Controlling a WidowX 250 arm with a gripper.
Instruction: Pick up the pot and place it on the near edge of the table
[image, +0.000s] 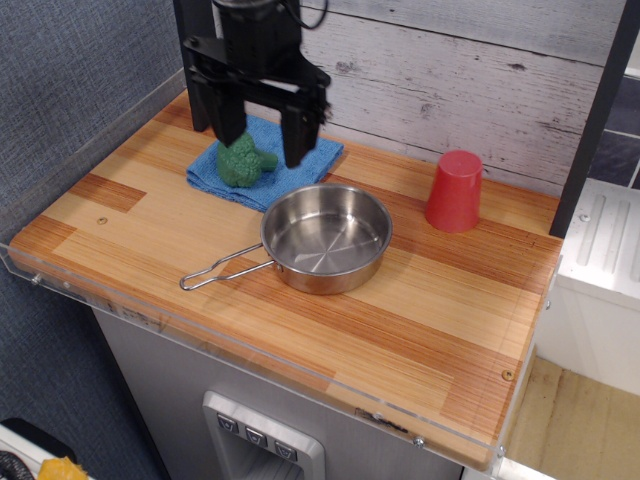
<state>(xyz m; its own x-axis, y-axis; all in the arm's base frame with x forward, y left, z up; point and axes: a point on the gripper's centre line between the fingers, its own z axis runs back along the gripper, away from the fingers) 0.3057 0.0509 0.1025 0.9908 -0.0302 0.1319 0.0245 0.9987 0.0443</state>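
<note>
The pot (326, 238) is a shallow shiny steel pan standing upright in the middle of the wooden table (420, 330). Its thin wire handle (222, 270) points to the front left. My black gripper (262, 150) hangs open and empty above the blue cloth, behind and to the left of the pot. Its two fingers (298, 135) point down, with the green broccoli toy showing between them. It does not touch the pot.
A blue cloth (290, 158) lies at the back left with a green broccoli toy (243, 160) on it. A red cup (455, 191) stands upside down at the back right. A clear acrylic rim (200, 345) runs along the near edge. A whitewashed plank wall (450, 70) stands behind.
</note>
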